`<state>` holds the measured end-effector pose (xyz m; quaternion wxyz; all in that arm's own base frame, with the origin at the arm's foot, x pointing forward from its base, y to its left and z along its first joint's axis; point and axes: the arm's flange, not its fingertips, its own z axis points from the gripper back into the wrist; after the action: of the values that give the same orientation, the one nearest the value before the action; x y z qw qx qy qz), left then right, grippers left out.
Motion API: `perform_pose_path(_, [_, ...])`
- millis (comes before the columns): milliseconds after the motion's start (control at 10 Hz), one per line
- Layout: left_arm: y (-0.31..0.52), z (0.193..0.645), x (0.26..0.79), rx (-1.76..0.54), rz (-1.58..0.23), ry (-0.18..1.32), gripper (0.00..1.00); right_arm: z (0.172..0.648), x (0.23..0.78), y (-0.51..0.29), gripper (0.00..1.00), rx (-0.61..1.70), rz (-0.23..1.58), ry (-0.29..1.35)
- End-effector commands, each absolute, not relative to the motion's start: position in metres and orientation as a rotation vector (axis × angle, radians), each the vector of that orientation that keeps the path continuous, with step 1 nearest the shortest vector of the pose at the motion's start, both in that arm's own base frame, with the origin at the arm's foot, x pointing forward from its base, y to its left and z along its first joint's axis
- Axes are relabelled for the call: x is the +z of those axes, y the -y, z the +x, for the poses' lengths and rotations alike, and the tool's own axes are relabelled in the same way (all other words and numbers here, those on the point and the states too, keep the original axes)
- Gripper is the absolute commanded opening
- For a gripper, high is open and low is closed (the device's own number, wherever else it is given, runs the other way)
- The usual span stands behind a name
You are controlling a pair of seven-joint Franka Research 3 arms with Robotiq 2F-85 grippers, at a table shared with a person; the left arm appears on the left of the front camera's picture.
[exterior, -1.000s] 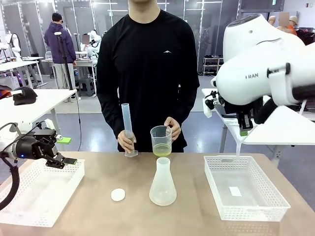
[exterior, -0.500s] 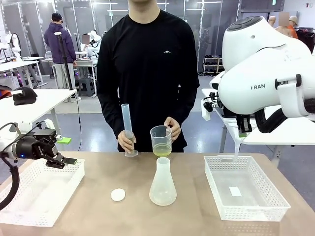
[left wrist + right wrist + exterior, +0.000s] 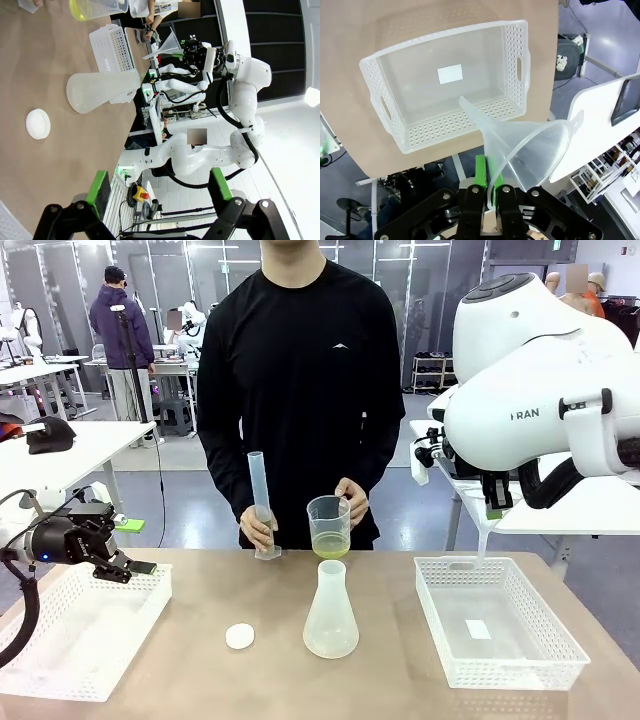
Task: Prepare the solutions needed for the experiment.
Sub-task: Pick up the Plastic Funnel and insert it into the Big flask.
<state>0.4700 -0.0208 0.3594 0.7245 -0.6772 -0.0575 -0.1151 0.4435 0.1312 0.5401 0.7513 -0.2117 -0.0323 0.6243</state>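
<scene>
1. Nearest the camera, on the tabletop (image 3: 200, 680): a white perforated left basket (image 3: 150, 602) and a matching right basket (image 3: 432, 592), the latter with a white label on its floor.
2. Between the two baskets: a small white round cap (image 3: 240, 636) lying flat and, just to its right, a frosted conical flask (image 3: 331, 615) standing upright with its neck open.
3. Above the left basket's far rim: the left gripper (image 3: 135, 568), jaws spread wide, green pads well apart, nothing between them.
4. Above the right basket's far end: the right gripper (image 3: 495, 505), clamped tight on the rim of a clear plastic funnel (image 3: 530, 150), spout slanting down toward the basket's interior and clear of it.
5. Behind the flask, at the tabletop's far edge: the solutions (image 3: 329, 546), a shallow pale yellow-green layer in the bottom of a clear beaker (image 3: 328, 515) steadied by the person's left hand (image 3: 352, 498). Unclear whether the beaker rests on the tabletop or sits just off it.
6. Just beside the beaker: a tall graduated cylinder (image 3: 257, 490), slightly tilted, base at the tabletop's far edge, gripped low by the person's right hand (image 3: 258, 528).
7. Farthest back: the person (image 3: 300, 370), in a black long-sleeved top, standing at the far side and facing the arms.
</scene>
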Motion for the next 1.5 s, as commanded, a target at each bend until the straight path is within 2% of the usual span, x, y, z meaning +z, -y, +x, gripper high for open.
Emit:
perform_pose_path(0, [0.021, 0.470, 0.361, -0.265, -1.491, 0.133, 1.00, 0.446, 0.543, -0.132, 0.00, 1.369, -0.467, 0.061])
perform_pose_path(100, [0.021, 0.470, 0.361, -0.265, -1.491, 0.133, 1.00, 0.443, 0.540, -0.131, 0.04, 1.364, -0.462, 0.070])
perform_pose_path(1000, [0.021, 0.470, 0.361, -0.265, -1.491, 0.133, 1.00, 0.352, 0.565, -0.225, 0.04, 1.759, -0.434, 0.423])
perform_pose_path(1400, [0.021, 0.470, 0.361, -0.265, -1.491, 0.133, 1.00, 0.346, 0.559, -0.265, 0.04, 1.830, -0.442, 0.556])
